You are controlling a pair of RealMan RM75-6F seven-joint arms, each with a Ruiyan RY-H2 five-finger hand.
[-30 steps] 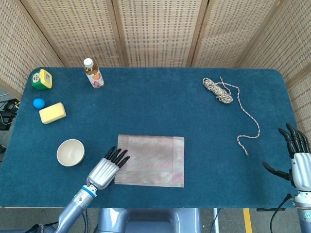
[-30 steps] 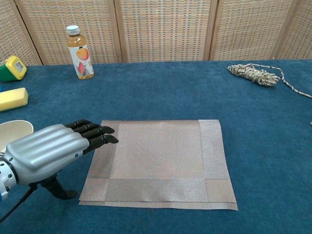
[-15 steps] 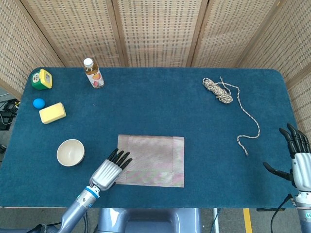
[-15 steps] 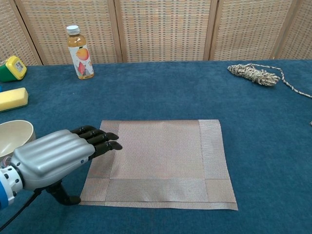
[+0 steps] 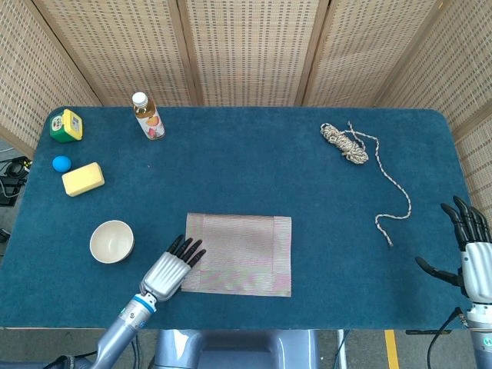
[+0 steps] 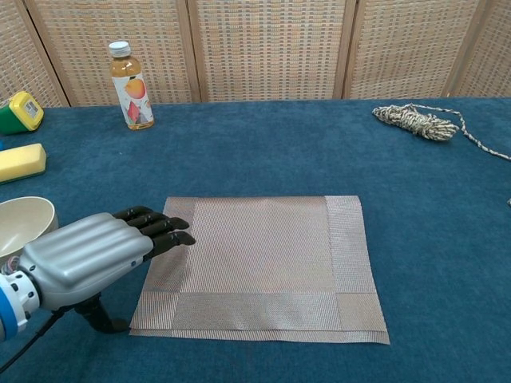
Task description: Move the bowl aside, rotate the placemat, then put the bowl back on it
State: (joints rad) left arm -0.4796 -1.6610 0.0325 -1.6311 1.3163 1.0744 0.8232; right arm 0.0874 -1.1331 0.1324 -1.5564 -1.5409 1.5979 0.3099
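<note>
Chest view: bottle (image 6: 130, 85) label, fruit picture, writing unreadable.

Blue tabletop lies open right of the placemat (image 5: 238, 254) — the bowl (image 5: 112, 241) crowds its left.

A placemat (image 5: 238, 254) is laid flat near the front edge of the blue table (image 5: 254, 169). The left hand (image 5: 173, 267) is held over its left edge, fingers extended. A bowl (image 5: 112, 241) is set left of the mat. The right hand (image 5: 470, 250) is spread open at the right edge, near a rope (image 5: 361, 157).
</note>
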